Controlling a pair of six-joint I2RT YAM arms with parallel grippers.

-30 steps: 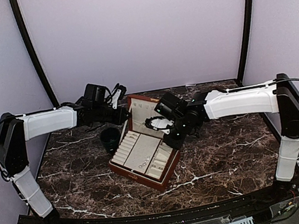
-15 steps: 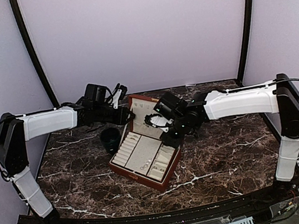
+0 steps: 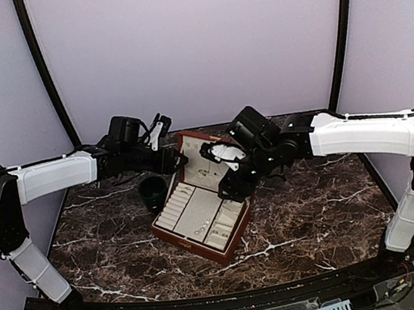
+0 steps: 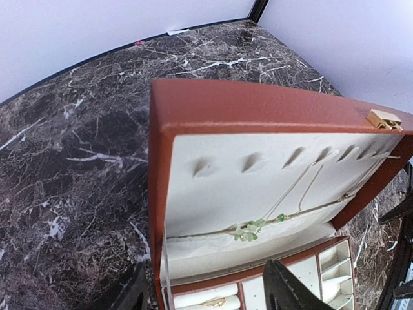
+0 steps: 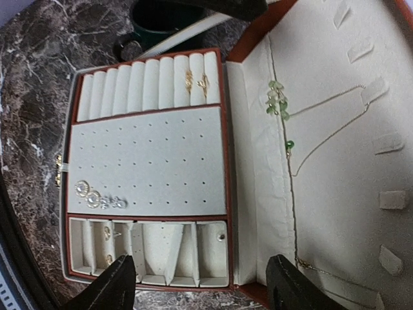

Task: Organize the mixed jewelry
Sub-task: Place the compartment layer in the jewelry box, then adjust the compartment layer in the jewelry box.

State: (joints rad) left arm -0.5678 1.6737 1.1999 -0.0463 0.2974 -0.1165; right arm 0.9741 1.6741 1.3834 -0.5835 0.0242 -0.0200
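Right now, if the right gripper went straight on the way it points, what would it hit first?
Probably the open jewelry box: the right gripper, jaws apart, points at its perforated panel, near the small compartments. Depth is unclear, so that spot is uncertain.

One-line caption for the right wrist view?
Open right gripper over jewelry box: earrings on stud pad, necklace in lid.

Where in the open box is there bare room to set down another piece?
The perforated panel is bare except earrings bunched in one corner. The ring rolls are free apart from two rings nearest the lid. The small compartments are tighter, some holding pieces. The marble table right of the box is bare.
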